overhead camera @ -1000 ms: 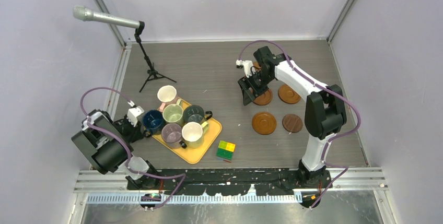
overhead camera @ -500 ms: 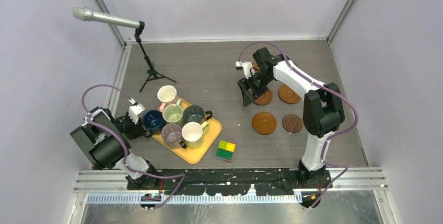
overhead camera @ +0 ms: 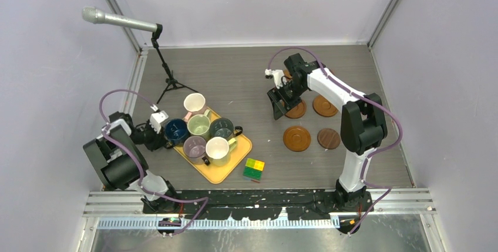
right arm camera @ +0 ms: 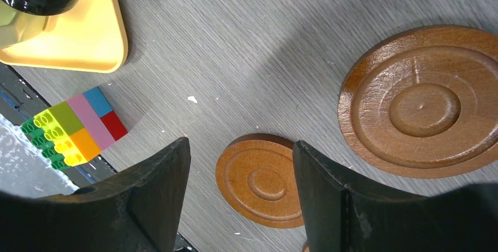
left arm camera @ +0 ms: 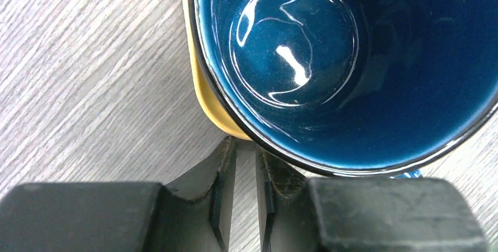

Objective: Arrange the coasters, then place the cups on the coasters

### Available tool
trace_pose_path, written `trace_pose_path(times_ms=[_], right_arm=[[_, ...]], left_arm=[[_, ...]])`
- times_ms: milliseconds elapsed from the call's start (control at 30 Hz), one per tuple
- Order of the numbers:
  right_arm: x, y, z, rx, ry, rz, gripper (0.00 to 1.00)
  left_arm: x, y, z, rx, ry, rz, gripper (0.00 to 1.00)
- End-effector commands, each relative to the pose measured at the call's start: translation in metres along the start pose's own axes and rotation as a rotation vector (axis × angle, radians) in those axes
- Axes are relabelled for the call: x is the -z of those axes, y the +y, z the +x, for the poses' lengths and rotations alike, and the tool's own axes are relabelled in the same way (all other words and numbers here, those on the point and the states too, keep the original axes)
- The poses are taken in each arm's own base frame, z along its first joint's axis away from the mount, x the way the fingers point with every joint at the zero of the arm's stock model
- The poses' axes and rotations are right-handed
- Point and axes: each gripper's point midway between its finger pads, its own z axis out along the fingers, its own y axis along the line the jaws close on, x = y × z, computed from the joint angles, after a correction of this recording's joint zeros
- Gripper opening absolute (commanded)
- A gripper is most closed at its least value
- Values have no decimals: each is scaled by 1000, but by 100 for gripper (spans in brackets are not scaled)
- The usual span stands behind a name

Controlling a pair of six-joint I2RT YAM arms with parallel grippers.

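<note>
Six cups stand on the orange tray (overhead camera: 234, 167): white-pink (overhead camera: 194, 103), dark blue (overhead camera: 175, 130), light green (overhead camera: 198, 125), dark grey-green (overhead camera: 222, 127), mauve (overhead camera: 194, 145) and cream (overhead camera: 216, 149). My left gripper (overhead camera: 161, 135) is shut at the tray's left edge. In the left wrist view its tips (left arm camera: 244, 143) touch the tray rim (left arm camera: 205, 102) under the dark blue cup (left arm camera: 346, 70). Coasters (overhead camera: 296, 138) (overhead camera: 324, 106) (overhead camera: 329, 138) lie at the right. My right gripper (overhead camera: 281, 104) hangs open above them, framing one coaster (right arm camera: 264, 181) with another (right arm camera: 420, 102) beside it.
A yellow-green block (overhead camera: 253, 170) lies in front of the tray, also visible as a multicoloured block (right arm camera: 70, 128) in the right wrist view. A microphone on a tripod stand (overhead camera: 167, 81) stands at the back left. Side walls and metal rails border the table.
My left arm has moved forward and to the right, and the tray with its cups has shifted slightly right and away. The right arm has not moved.
</note>
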Motion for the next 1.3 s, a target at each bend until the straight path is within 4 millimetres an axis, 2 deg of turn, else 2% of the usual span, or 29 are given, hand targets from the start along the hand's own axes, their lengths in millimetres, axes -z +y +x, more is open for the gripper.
trace_pose_path(times_ms=[0,433,633,733,933,1100,1200,1267], right_arm=[[4,0,-7,22,-14,9,69],[-2,1,-2,4,-1,-8,68],[-9,0,-3,-58,-23,-1,65],[-12,3,-5,-98,-43,-9,63],[-12,9,-9,-167,-81,-24,58],[-12,13,-26,-223,-147,-33,55],[-16,18,-39,-247,-169,-51,55],[-22,22,-44,-253,-162,-68,54]], left_arm=[[-14,5,-8,-22,-23,-12,20],[-31,27,-24,-49,32,-47,18],[-43,26,-38,-77,58,-37,19],[-41,30,-42,-34,59,-56,19],[-8,36,-45,107,23,-137,26],[35,44,-48,389,-66,-205,33],[57,38,-55,547,-132,-210,41],[69,27,-62,633,-159,-196,43]])
